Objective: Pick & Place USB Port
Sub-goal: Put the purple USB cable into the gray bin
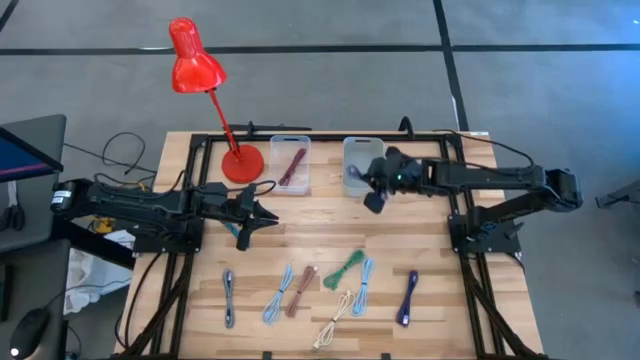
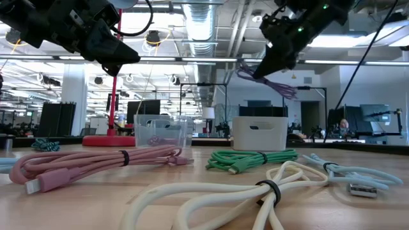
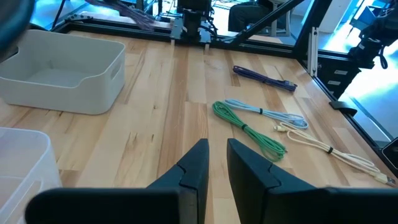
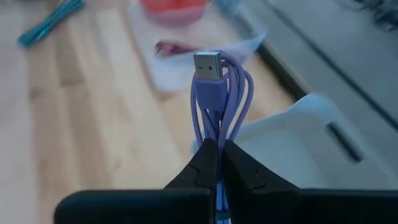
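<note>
My right gripper is shut on a bundled purple USB cable, whose silver plug sticks out past the fingertips. In the high view this gripper hovers at the near edge of the white bin, and the low view shows the cable high above that bin. My left gripper waits at the table's left, its fingers a narrow gap apart with nothing between them. A clear bin holds a maroon cable. My right gripper pinches the purple cable's bundled strands between its two fingers, a little behind the plug. The fingers slant down from the table's right side and lie across the strands. The cable is lifted clear, and its loops trail in the air.
Several bundled cables lie along the table's near half: grey, blue, pink, green, light blue, cream, dark purple. A red desk lamp stands left of the clear bin.
</note>
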Robot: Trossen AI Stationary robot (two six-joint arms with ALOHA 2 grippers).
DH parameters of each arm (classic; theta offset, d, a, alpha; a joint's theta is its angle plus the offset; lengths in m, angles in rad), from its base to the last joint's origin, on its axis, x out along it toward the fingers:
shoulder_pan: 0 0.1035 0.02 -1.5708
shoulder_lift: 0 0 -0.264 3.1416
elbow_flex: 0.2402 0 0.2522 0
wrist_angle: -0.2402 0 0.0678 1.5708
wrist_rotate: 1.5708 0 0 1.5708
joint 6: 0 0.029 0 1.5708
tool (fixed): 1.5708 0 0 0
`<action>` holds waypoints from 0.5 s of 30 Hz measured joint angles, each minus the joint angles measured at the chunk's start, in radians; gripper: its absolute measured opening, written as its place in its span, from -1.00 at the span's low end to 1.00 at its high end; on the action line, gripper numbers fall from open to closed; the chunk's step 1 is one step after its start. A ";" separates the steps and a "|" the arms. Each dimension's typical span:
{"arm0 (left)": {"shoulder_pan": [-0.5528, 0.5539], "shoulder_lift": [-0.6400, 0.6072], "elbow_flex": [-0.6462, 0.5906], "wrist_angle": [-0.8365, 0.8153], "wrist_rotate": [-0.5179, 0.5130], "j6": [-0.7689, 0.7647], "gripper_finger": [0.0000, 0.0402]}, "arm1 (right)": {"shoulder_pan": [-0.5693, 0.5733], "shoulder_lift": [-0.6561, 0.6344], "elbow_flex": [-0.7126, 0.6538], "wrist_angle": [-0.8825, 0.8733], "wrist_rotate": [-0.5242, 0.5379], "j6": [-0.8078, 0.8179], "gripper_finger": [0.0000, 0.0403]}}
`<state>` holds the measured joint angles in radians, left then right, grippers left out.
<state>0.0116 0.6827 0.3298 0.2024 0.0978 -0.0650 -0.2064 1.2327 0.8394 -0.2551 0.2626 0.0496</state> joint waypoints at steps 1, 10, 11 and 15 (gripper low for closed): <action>0.000 0.000 0.000 0.000 0.000 0.000 -0.72 | -0.020 0.000 0.000 0.023 -0.003 -0.014 -1.00; 0.000 0.000 0.000 0.000 0.000 0.000 -0.72 | -0.181 0.001 0.000 0.141 -0.089 -0.061 -1.00; 0.000 0.000 0.000 0.000 0.000 0.000 -0.72 | -0.196 0.011 0.000 0.147 -0.101 -0.065 -1.00; 0.000 0.000 0.000 0.000 0.000 0.000 -0.72 | -0.241 0.067 0.001 0.172 -0.138 -0.068 -1.00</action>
<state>0.0116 0.6827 0.3294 0.2026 0.0978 -0.0650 -0.4472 1.2993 0.8400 -0.0830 0.1245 -0.0185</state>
